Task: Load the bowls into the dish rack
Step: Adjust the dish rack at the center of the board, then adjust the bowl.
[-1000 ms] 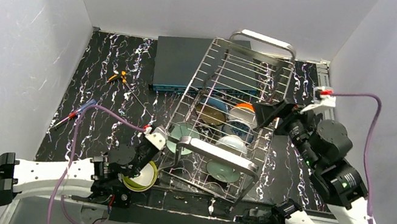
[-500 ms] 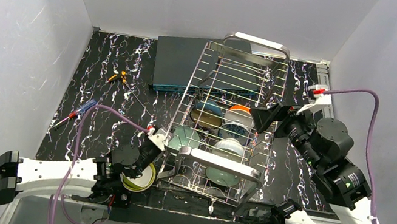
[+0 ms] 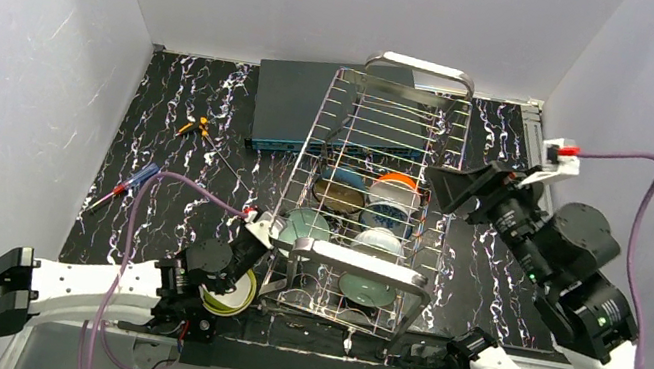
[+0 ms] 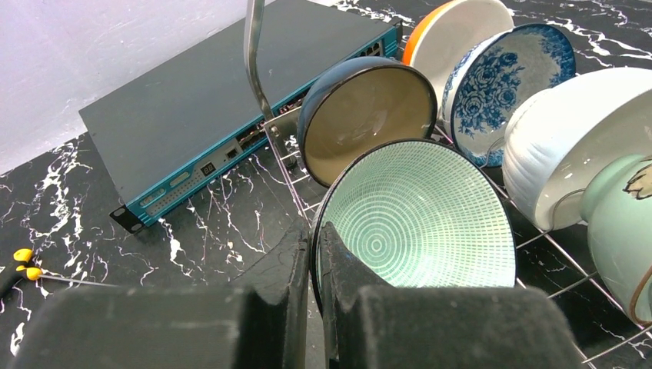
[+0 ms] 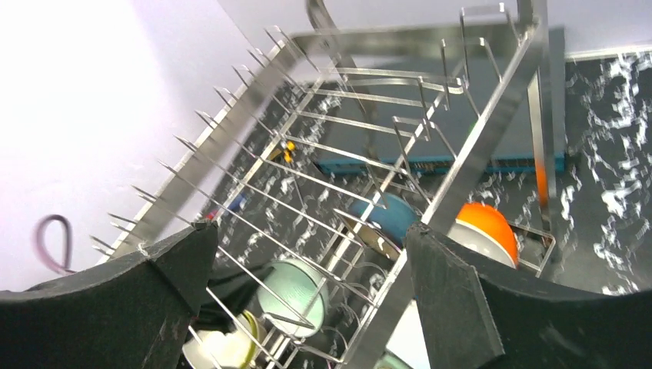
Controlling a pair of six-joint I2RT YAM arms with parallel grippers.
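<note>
The steel wire dish rack (image 3: 305, 173) stands mid-table with several bowls on edge among its tines. My left gripper (image 3: 261, 234) is shut on the rim of a pale green bowl (image 4: 419, 215), which stands in the rack's near left corner (image 3: 303, 226). Behind it stand a beige-lined bowl (image 4: 369, 115), an orange-backed white bowl (image 4: 454, 31), a blue-patterned bowl (image 4: 511, 73) and a white bowl (image 4: 569, 146). A lime-yellow bowl (image 3: 233, 292) lies on the table under my left arm, outside the rack. My right gripper (image 3: 451, 194) is open beside the rack's right rail (image 5: 492, 123).
A flat dark-teal box (image 3: 302, 104) lies behind the rack, partly under its far end. A yellow-handled tool (image 3: 196, 129) and a red and blue pen (image 3: 125, 184) lie on the black marbled table at the left. White walls close in on three sides.
The rack has swung from skewed to squarer with the table, its far end moving left. My right gripper has drawn back to the right, still open. The left gripper keeps its hold.
</note>
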